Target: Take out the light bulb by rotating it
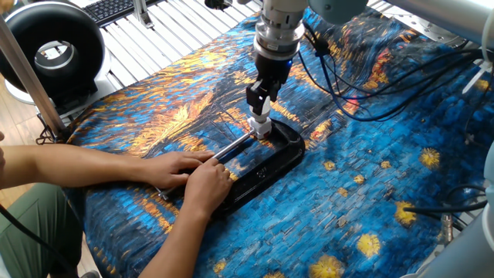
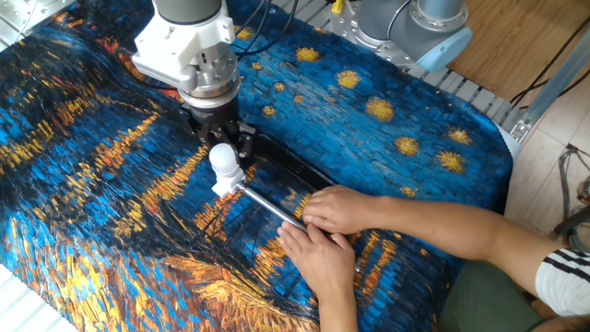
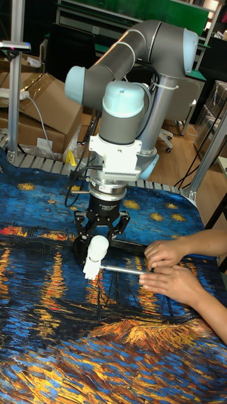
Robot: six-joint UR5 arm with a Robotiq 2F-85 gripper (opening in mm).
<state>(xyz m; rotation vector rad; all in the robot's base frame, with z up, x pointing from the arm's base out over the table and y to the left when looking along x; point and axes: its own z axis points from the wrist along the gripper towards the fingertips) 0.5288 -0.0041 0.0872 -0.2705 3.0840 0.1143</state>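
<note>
While the person's hands [image 2: 323, 231] steady the black-framed lamp on the starry cloth [image 2: 83, 166] covering the tabletop, the light bulb [image 2: 224, 162] stands upright at the lamp's far end, globe up, its neck seated below. The gripper [image 2: 219, 140] hangs directly above and just behind it, fingers straddling the globe's sides; whether they actually press on the glass cannot be told. Since the bulb's long axis runs vertical, in line with the wrist, the coming turn is probably a twist about that axis.
</note>
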